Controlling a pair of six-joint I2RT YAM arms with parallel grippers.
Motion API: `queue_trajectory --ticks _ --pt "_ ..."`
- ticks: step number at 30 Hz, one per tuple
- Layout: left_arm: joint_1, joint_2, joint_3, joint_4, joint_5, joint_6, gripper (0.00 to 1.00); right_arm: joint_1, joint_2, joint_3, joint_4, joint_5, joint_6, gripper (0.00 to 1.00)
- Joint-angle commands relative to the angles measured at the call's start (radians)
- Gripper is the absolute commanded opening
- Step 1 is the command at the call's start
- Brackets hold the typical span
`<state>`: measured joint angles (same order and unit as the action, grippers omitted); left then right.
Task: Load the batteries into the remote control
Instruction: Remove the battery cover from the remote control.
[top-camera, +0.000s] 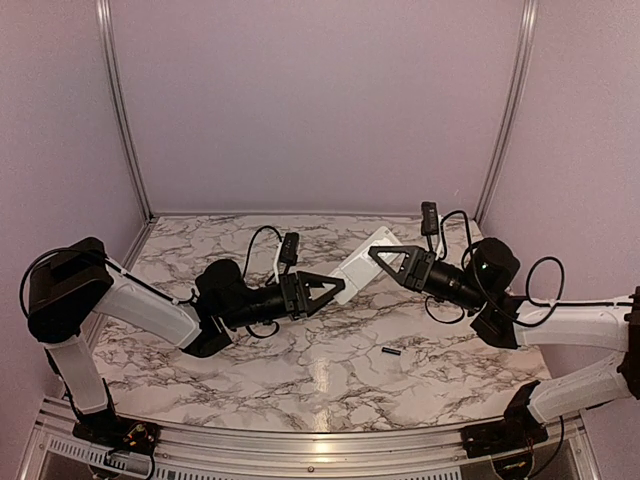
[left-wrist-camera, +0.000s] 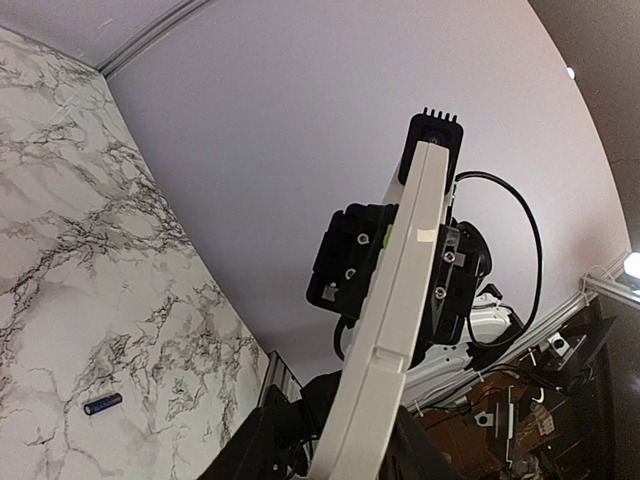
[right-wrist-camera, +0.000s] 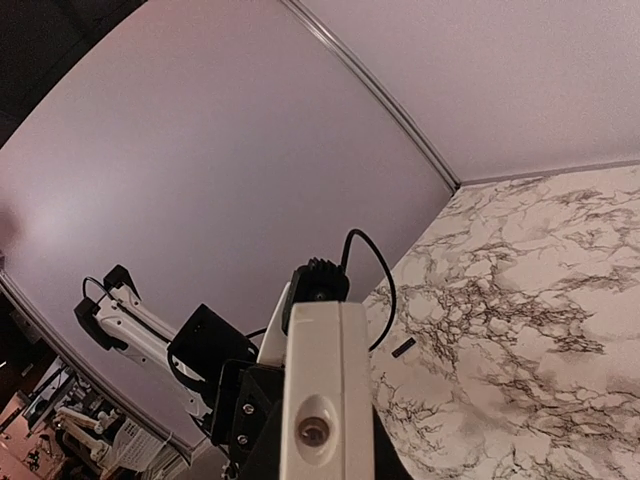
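Observation:
The white remote control (top-camera: 362, 265) hangs tilted above the table, held at its upper end. My left gripper (top-camera: 335, 287) is opening at its lower end and my right gripper (top-camera: 380, 252) is shut on its upper end. The left wrist view shows the remote edge-on (left-wrist-camera: 400, 300) rising out of my left gripper (left-wrist-camera: 350, 445), with the right gripper's black body behind it. The right wrist view shows the remote's end face (right-wrist-camera: 320, 390) between the jaws of my right gripper (right-wrist-camera: 320, 455). One black battery (top-camera: 391, 352) lies on the table; it also shows in the wrist views (left-wrist-camera: 103, 404) (right-wrist-camera: 403, 348). The other battery is not visible.
The marble table (top-camera: 300, 370) is walled by plain panels at the back and sides, with metal rails at the corners. A small pale object (top-camera: 406, 362) lies next to the battery; I cannot tell what it is. Cables loop off both wrists.

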<state>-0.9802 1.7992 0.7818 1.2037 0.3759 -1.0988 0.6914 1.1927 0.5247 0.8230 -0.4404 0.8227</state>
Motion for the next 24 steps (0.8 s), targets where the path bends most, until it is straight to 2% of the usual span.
queue_trajectory --ticks 1,4,11,18,22,24 --pt "0.003 0.011 -0.003 -0.030 -0.026 -0.008 0.49 -0.007 -0.002 0.031 0.082 -0.046 0.009 0.00" --pt "0.003 -0.007 0.023 -0.132 -0.062 0.009 0.57 -0.006 0.006 0.026 0.087 -0.050 0.010 0.00" --pt "0.003 -0.030 0.060 -0.289 -0.109 0.028 0.54 -0.005 -0.004 0.032 0.038 -0.028 -0.022 0.00" --pt "0.006 -0.019 0.025 -0.264 -0.096 0.006 0.39 -0.006 -0.018 0.044 0.015 -0.019 -0.044 0.00" --pt "0.006 -0.011 0.019 -0.255 -0.094 0.002 0.40 -0.007 -0.027 0.045 0.017 -0.021 -0.041 0.00" --pt "0.007 -0.011 0.013 -0.248 -0.092 0.001 0.44 -0.007 -0.033 0.049 0.017 -0.022 -0.042 0.00"
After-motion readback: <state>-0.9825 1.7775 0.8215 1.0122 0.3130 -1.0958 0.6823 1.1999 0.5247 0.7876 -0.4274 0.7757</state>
